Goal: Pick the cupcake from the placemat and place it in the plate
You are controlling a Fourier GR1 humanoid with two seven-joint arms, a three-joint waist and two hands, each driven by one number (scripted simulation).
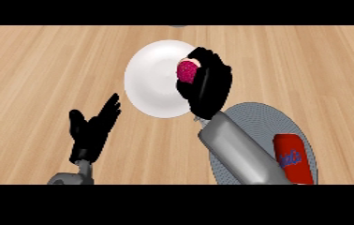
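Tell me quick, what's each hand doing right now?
Left hand: open, holding nothing.
Right hand: shut on the cupcake, over the plate.

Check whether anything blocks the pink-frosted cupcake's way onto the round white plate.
Nothing visible does. The right hand, curled round the pink-frosted cupcake, hangs at the round white plate's right edge; the plate's visible surface is bare. The red container lies apart on the round grey placemat.
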